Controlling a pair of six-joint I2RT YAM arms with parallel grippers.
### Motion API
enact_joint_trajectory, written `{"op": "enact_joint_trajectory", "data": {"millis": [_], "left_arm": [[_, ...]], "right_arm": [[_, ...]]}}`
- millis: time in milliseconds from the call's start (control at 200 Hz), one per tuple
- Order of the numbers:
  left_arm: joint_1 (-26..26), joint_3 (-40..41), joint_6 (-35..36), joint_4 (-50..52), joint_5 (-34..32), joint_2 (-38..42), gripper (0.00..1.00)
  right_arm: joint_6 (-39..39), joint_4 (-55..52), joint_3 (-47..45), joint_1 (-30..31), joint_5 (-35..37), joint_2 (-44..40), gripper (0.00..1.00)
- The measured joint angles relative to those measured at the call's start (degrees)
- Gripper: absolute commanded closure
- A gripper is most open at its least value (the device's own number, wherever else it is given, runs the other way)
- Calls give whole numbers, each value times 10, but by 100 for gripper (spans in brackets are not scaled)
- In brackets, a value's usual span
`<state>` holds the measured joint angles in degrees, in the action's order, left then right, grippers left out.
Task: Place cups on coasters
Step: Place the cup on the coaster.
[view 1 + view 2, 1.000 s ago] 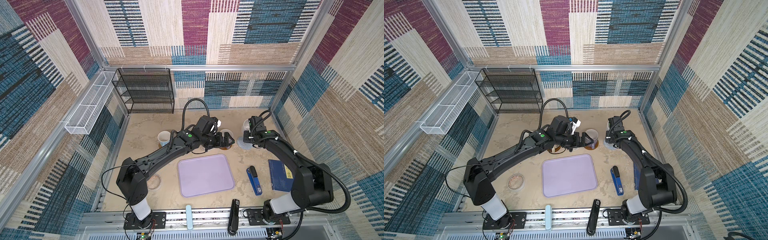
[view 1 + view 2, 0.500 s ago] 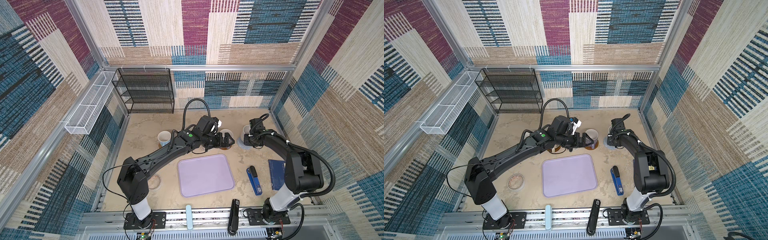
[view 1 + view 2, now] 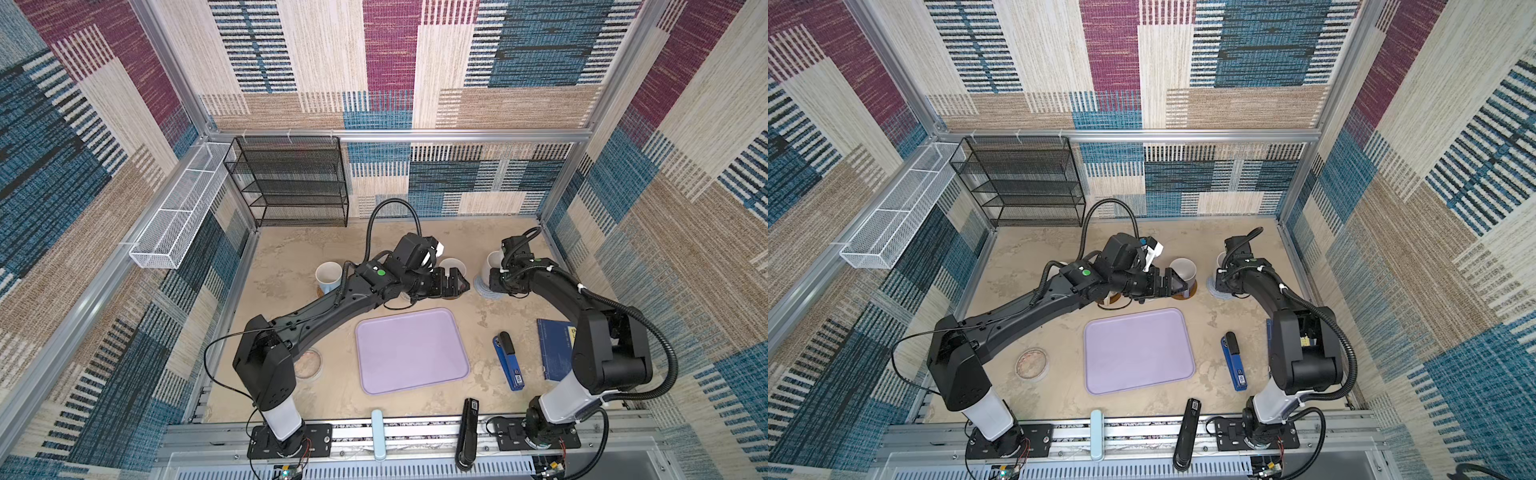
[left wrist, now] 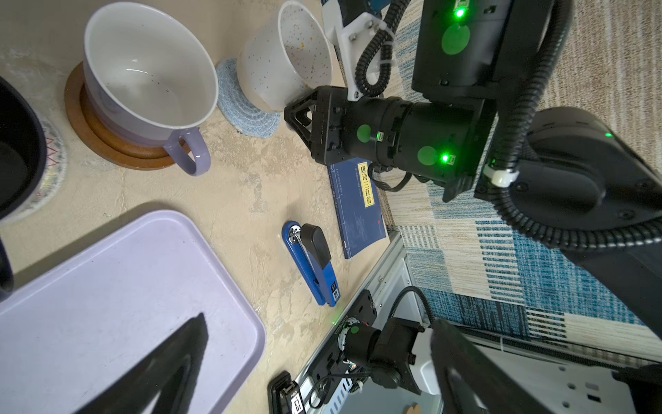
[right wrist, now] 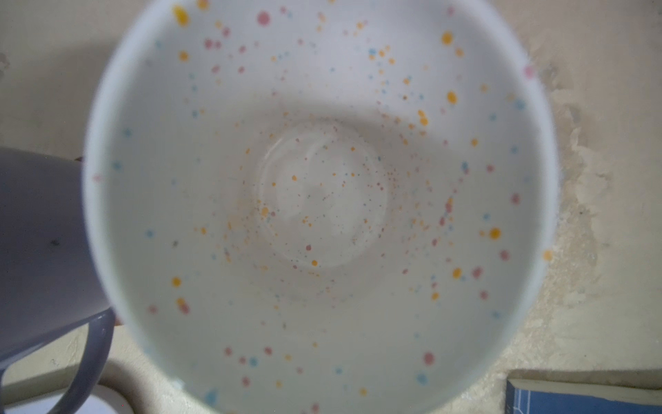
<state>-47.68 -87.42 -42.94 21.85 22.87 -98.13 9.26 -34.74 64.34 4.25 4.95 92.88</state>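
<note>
We hold speckled mug [image 4: 286, 53] clamped in right tool [image 4: 298, 112] on blue-grey coaster [image 4: 243, 114], centring it before release; left tool [image 3: 456, 284] gaping.

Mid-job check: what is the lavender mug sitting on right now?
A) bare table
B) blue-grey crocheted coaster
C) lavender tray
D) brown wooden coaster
D: the left wrist view shows the lavender mug resting on the brown wooden coaster.

- Lavender ceramic mug [image 4: 143, 89] upright on round brown wooden coaster [image 4: 94, 140].
- Speckled white ceramic mug [image 4: 286, 57] on round blue-grey crocheted coaster [image 4: 247, 115].
- Black mug [image 4: 18, 150] on whitish crocheted coaster [image 4: 54, 168].
</note>
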Motion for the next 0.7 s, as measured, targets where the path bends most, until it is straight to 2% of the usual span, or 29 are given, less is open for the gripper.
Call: {"op": "enact_joint_trajectory", "data": {"millis": [591,701], "left_arm": [[0,1,-2,-1,0,-7,0],[0,2,-2,-2,0,-7,0]], "right_arm": [[4,16,-13,0,7,24,100],[4,21,-8,0,7,31,95]]}}
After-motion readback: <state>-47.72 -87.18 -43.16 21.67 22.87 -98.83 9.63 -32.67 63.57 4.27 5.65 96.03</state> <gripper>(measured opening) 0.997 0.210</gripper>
